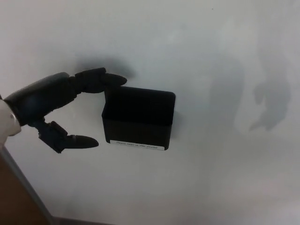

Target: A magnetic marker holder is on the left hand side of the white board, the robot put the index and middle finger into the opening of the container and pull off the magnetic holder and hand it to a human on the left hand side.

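The black marker holder (138,119) clings to the whiteboard (211,56). The left hand (56,105), spread and empty, has its fingers (101,78) above the holder's top-left corner, thumb beside it; they should dip into the opening before pulling.

white label (140,146) on holder (138,117), unreadable

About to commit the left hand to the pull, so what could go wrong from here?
1. The fingers sit above the top left corner of the holder, not in its opening; pulling now could miss.
2. The thumb hangs clear to the holder's left, so nothing braces it; it might slide along the whiteboard or drop.
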You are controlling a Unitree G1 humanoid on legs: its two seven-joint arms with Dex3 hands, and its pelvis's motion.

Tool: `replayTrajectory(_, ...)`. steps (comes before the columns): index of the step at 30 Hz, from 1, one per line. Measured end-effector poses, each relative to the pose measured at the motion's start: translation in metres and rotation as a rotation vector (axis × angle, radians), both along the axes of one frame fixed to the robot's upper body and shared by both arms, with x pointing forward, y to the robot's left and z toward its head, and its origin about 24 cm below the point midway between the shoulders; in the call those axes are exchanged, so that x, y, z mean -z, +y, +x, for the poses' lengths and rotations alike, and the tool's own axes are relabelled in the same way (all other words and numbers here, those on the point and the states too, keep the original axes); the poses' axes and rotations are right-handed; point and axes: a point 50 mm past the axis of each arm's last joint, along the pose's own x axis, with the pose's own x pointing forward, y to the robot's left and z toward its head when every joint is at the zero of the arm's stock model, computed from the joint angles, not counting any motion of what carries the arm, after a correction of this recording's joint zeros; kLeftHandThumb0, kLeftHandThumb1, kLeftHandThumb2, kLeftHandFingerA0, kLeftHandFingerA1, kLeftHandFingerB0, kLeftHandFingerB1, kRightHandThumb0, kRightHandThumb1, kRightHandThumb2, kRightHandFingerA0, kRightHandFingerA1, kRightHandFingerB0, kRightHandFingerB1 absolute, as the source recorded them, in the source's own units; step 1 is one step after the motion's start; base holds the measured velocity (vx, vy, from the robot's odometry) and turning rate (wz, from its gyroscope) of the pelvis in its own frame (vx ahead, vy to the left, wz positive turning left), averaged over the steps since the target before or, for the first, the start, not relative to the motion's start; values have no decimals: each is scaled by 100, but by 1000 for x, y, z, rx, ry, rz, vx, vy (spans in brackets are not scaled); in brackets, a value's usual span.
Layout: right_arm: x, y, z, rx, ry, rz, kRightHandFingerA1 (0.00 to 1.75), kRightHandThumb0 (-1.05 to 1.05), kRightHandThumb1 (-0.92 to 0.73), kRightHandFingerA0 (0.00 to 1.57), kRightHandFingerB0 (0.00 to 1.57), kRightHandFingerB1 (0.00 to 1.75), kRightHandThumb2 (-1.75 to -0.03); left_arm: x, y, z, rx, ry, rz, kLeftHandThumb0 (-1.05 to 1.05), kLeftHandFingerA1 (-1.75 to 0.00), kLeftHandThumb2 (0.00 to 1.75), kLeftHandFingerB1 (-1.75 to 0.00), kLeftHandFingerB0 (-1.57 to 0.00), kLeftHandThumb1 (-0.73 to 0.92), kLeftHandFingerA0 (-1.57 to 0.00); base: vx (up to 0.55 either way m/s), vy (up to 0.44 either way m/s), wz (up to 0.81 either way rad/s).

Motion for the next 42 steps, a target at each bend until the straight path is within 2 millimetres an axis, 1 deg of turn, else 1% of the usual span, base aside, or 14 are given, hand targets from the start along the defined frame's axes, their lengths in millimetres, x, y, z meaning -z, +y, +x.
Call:
replayTrajectory(6, 1, 0, -5, 2, 14, -5, 42, -55, -73, 59, 36, 33, -62, -5, -7, 7, 39, 70, 125, -87, -30, 90, -40, -17, 54, -6, 0, 0, 0)
replayTrajectory(7, 2, -1, -7, 2, 20, -6, 56, -61, -59, 52, 29, 47, -90, -4, -9, 7, 46, 87, 135, -39, -51, 92, -45, 0, 25, -3, 0, 0, 0)
replayTrajectory(11, 3, -2, -13, 4, 39, -7, 42, -55, -72, 65, 38, 33, -62, 1, -11, 7, 55, 143, 158, -90, -32, 92, -40, -17, 57, -8, 0, 0, 0)
replayTrajectory(13, 4, -2, -13, 6, 42, -5, 57, -59, -60, 56, 31, 47, -92, 1, -12, 7, 58, 153, 168, -87, -33, 91, -39, -14, 54, -5, 0, 0, 0)
replayTrajectory(14, 4, -2, -13, 5, 41, -4, 57, -58, -59, 57, 33, 48, -93, 1, -13, 8, 60, 162, 178, -87, -28, 60, -28, -20, 67, -11, 0, 0, 0)
replayTrajectory(16, 4, -2, -13, 2, 40, -4, 57, -58, -59, 57, 33, 48, -93, 0, -15, 9, 62, 172, 189, -87, -28, 60, -28, -20, 67, -11, 0, 0, 0)
replayTrajectory(17, 4, -2, -12, 1, 40, -4, 41, -56, -73, 65, 40, 34, -63, 0, -17, 9, 62, 179, 196, -87, -35, 89, -38, -14, 55, -8, 0, 0, 0)
replayTrajectory(20, 4, -2, -13, -1, 43, -4, 56, -58, -60, 55, 34, 48, -92, 1, -18, 8, 63, 189, 202, -83, -28, 59, -28, -19, 65, -11, 0, 0, 0)
replayTrajectory(22, 4, -2, -14, -3, 47, -5, 56, -58, -59, 55, 35, 48, -91, 1, -20, 7, 66, 192, 205, -84, -36, 87, -38, -12, 53, -7, 0, 0, 0)
replayTrajectory(29, 5, -3, -15, 0, 53, -5, 56, -58, -58, 53, 37, 49, -90, 1, -30, 5, 82, 198, 211, -82, -29, 60, -28, -17, 63, -10, 0, 0, 0)
replayTrajectory(35, 6, -3, -16, 6, 62, -1, 57, -58, -56, 54, 40, 50, -89, 0, -38, 6, 97, 188, 215, -85, -32, 88, -35, -13, 52, -4, 0, 0, 0)
replayTrajectory(36, 7, -3, -17, 9, 63, 0, 44, -55, -70, 64, 47, 37, -61, 0, -39, 6, 98, 186, 219, -85, -32, 88, -35, -13, 52, -4, 0, 0, 0)
replayTrajectory(41, 7, -3, -17, 17, 64, 8, 44, -54, -70, 63, 48, 37, -62, 0, -44, 7, 104, 183, 229, -86, -32, 87, -35, -13, 52, -5, 0, 0, 0)
replayTrajectory(42, 8, -2, -17, 19, 63, 12, 57, -58, -57, 54, 41, 50, -89, 1, -45, 7, 104, 182, 232, -84, -33, 87, -35, -13, 51, -5, 0, 0, 0)
